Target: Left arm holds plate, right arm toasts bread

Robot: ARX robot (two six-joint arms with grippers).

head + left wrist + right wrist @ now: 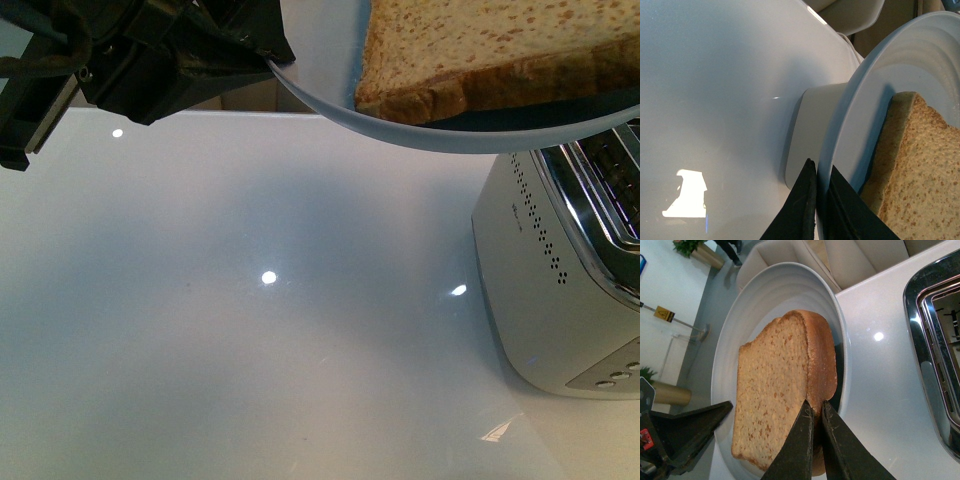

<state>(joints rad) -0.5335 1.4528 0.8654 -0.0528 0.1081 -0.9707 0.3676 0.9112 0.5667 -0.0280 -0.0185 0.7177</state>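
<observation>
One thick slice of bread (500,50) lies flat on the plate (420,138), which we see raised off the table (250,350) at the upper right of the front view. The left gripper (821,192) pinches the plate's left rim, its dark fingers closed with the rim between them, while the right gripper (815,412) has its fingers nearly pressed together on the bread's crust edge, nipping the slice where it rests on the plate. Below the plate, at the right, we find the toaster (560,290) standing on the glossy white table, its chrome-rimmed slots facing up.
</observation>
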